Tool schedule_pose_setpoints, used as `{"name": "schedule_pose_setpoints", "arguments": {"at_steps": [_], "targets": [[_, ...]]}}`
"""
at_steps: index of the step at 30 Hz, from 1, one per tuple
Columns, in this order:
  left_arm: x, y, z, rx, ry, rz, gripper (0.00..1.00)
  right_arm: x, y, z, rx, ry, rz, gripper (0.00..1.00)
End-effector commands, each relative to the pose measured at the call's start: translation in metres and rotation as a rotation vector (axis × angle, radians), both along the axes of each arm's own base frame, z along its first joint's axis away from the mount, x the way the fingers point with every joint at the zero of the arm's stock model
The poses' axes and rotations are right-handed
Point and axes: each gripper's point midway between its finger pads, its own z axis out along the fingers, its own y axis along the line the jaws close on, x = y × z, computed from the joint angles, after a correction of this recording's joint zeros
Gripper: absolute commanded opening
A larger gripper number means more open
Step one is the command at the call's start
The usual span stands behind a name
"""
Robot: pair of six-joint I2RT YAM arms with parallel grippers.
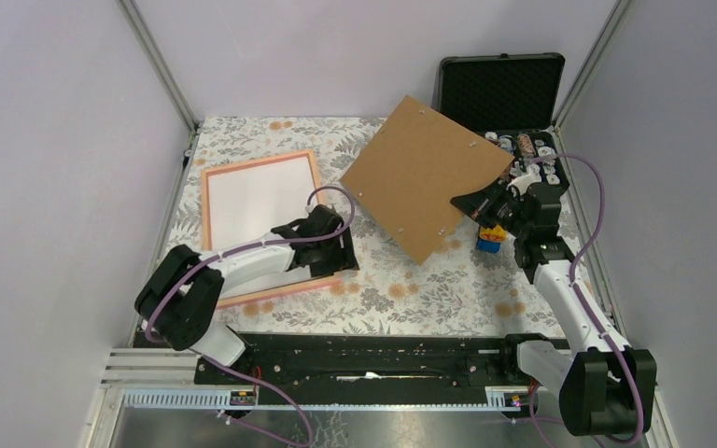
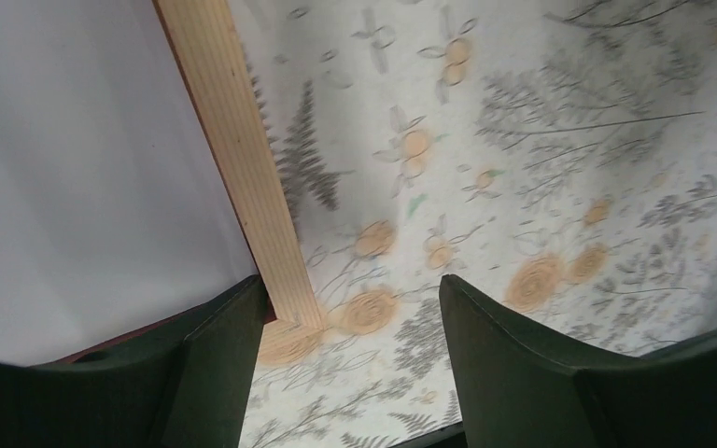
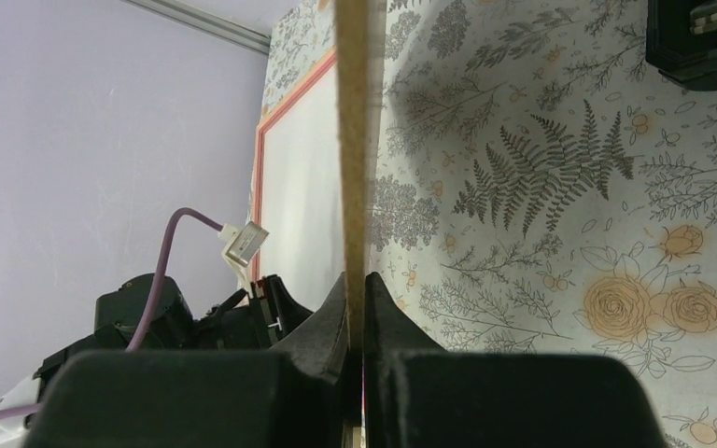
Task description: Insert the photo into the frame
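Note:
The frame, a pink-edged rectangle, lies flat at the left of the table. The photo lies inside it, showing only a plain white face. My left gripper is open and empty, low over the frame's near right corner. In the left wrist view the pale frame edge runs up from beside my left finger, with the white sheet to its left. My right gripper is shut on the edge of the brown backing board and holds it tilted above the table. The board appears edge-on in the right wrist view.
An open black case stands at the back right, with small parts inside it. Blue and yellow blocks lie under the right wrist. The table has a floral cloth. Purple walls enclose the cell.

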Motion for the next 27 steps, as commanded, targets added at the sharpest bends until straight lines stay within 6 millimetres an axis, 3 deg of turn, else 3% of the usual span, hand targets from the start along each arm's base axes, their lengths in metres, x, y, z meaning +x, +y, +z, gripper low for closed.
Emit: {"name": "schedule_pose_setpoints", "arguments": {"at_steps": [1,9,11,14,18,21,22,27], "targets": [[0.027,-0.050,0.023,-0.190,-0.048,-0.030,0.72,0.010,-0.006,0.078,-0.018,-0.244,-0.007,0.00],[0.065,-0.134,0.035,-0.424,-0.007,-0.165,0.72,0.017,-0.024,0.119,-0.048,-0.292,-0.069,0.00],[0.077,-0.152,0.051,-0.483,-0.047,-0.205,0.75,0.016,-0.027,0.125,-0.068,-0.298,-0.085,0.00],[0.089,-0.162,0.084,-0.518,-0.132,-0.244,0.85,0.015,-0.031,0.127,-0.101,-0.296,-0.101,0.00],[0.090,-0.146,0.115,-0.455,-0.226,-0.284,0.96,0.016,-0.036,0.123,-0.134,-0.279,-0.120,0.00],[0.078,-0.119,0.124,-0.415,-0.250,-0.298,0.99,0.017,-0.036,0.123,-0.135,-0.276,-0.121,0.00],[0.075,-0.105,0.133,-0.399,-0.280,-0.288,0.99,0.018,-0.036,0.122,-0.132,-0.270,-0.118,0.00],[0.059,-0.011,0.127,-0.170,-0.320,-0.109,0.99,0.018,-0.029,0.117,-0.097,-0.251,-0.085,0.00]]}}
